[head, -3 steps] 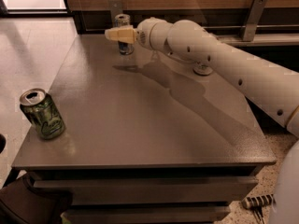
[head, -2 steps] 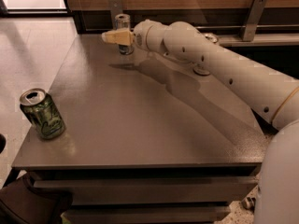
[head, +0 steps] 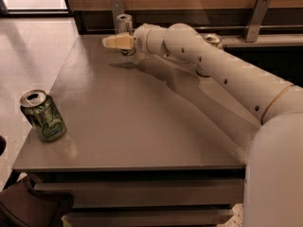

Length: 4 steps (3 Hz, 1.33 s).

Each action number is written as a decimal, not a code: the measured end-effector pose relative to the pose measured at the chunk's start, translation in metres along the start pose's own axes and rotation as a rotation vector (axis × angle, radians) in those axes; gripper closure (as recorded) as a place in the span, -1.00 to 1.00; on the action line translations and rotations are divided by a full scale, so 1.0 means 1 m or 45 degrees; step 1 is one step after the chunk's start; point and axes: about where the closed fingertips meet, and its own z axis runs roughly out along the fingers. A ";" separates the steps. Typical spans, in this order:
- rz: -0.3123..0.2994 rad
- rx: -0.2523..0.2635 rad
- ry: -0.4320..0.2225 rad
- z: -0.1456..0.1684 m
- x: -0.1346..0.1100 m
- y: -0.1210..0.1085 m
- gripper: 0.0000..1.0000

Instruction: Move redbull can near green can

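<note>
The redbull can (head: 124, 24), slim and silver, stands at the far edge of the grey table (head: 142, 122); its top and base show. My gripper (head: 117, 42) is right in front of it, covering its middle, and I cannot tell whether it touches the can. The green can (head: 43, 116), dark green with pale script and an open silver top, stands near the table's front left corner, far from the gripper.
Another can (head: 213, 40) stands at the back behind my white arm (head: 222, 74), which crosses the table's right side. A wooden wall with metal brackets (head: 258, 13) runs along the back. The floor (head: 28, 56) drops off left of the table.
The gripper has sunk slightly and shifted a little left in front of the redbull can. Both cans stand where they were.
</note>
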 end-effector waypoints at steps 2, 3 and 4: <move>0.000 -0.044 -0.045 0.024 -0.003 -0.001 -0.46; 0.000 -0.048 -0.045 0.026 -0.002 0.000 -0.01; 0.001 -0.055 -0.044 0.029 -0.002 0.004 0.63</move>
